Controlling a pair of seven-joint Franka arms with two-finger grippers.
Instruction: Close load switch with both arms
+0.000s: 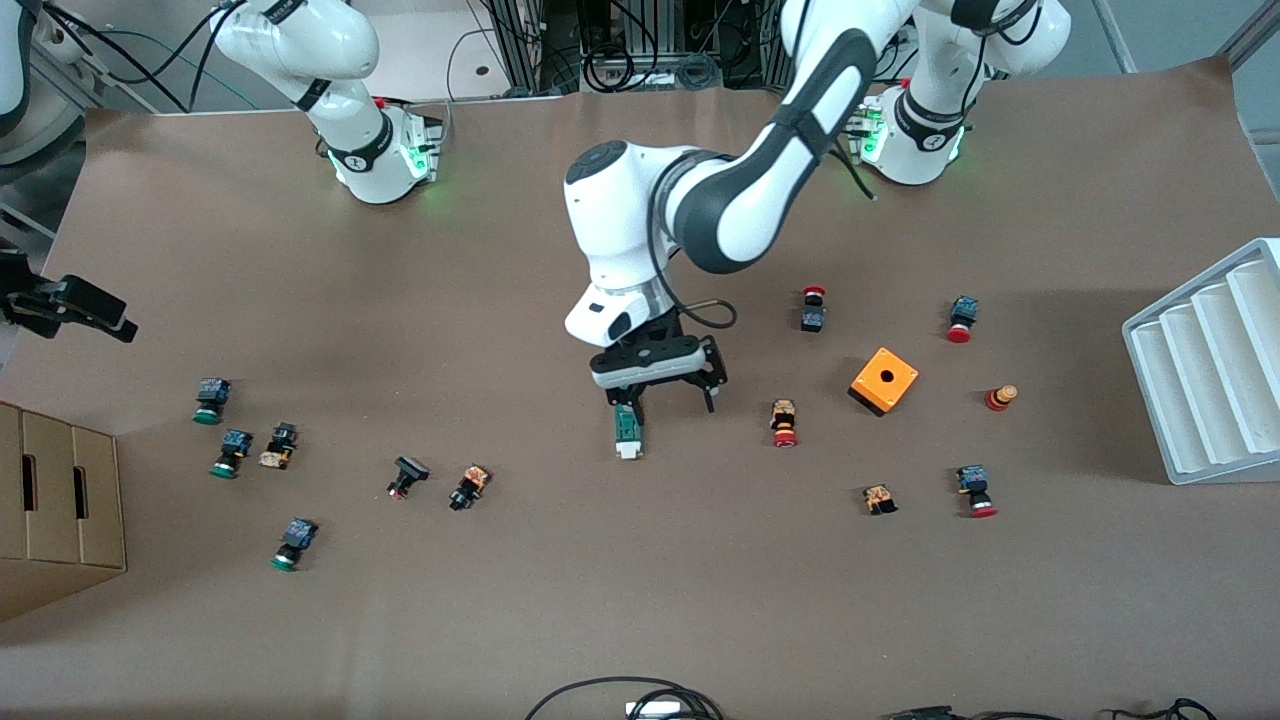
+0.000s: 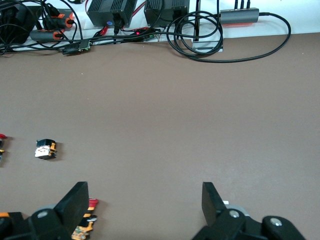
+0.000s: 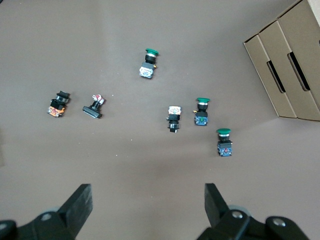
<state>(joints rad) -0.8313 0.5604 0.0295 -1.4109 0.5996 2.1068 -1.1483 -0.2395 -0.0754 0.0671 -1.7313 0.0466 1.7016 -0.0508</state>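
Observation:
The load switch (image 1: pixel 627 432), a narrow green bar with a white block at the end nearer the front camera, lies at the table's middle. My left gripper (image 1: pixel 667 398) is well above the table, open and empty, with one fingertip (image 1: pixel 626 404) overlapping the switch's green end in the front view. In the left wrist view the left gripper (image 2: pixel 145 202) shows bare table between its fingers, and only a white sliver of the switch (image 2: pixel 226 203) shows beside one finger. My right gripper (image 1: pixel 80 302) hangs open and empty over the right arm's end of the table, also open in its wrist view (image 3: pixel 145 205).
An orange box with a hole (image 1: pixel 884 380) and red-capped push buttons (image 1: pixel 785 422) lie toward the left arm's end, by a white ribbed tray (image 1: pixel 1210 370). Green-capped buttons (image 1: pixel 210 400) and a cardboard box (image 1: pixel 55 510) are toward the right arm's end. Cables (image 1: pixel 630 700) lie at the edge nearest the front camera.

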